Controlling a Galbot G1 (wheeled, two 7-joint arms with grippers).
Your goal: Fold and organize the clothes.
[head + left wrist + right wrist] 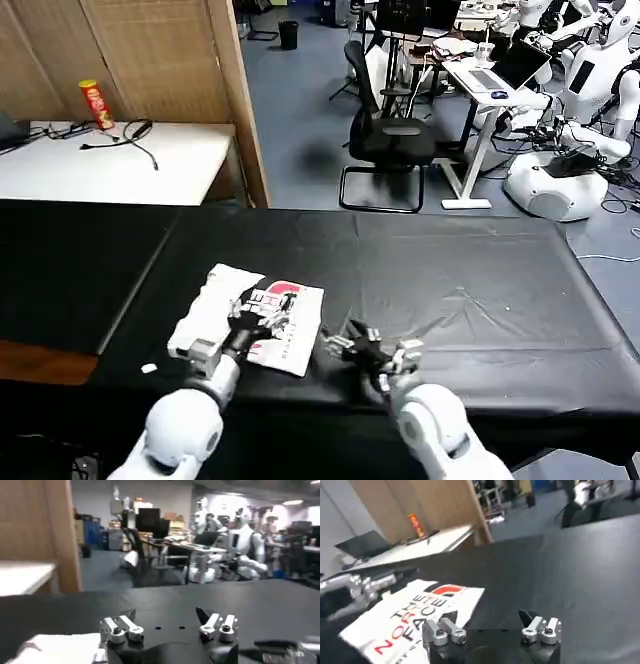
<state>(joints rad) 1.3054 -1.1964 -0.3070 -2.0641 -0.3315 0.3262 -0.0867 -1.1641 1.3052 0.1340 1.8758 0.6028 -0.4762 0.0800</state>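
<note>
A long table (450, 290) draped in black cloth fills the foreground of an open office, with a smaller white desk (110, 160) behind it to the robot's left. On the black cloth, toward the near edge on the robot's left side, lies the white T-shirt (225, 305), already folded into a compact rectangle with its black lettering and red mark facing up. The left tool (250, 318) hovers over the near part of the shirt, its fingers spread apart and gripping nothing. The right tool (345, 345) sits low over bare cloth just beside the shirt's right edge, fingers also apart and empty.

The folding looks close to done; what seems left is squaring or tidying the bundle. To do that well, I would judge each tool should close on all layers at an edge together, move slowly, and keep the stack flat so the folds do not slide open.
</note>
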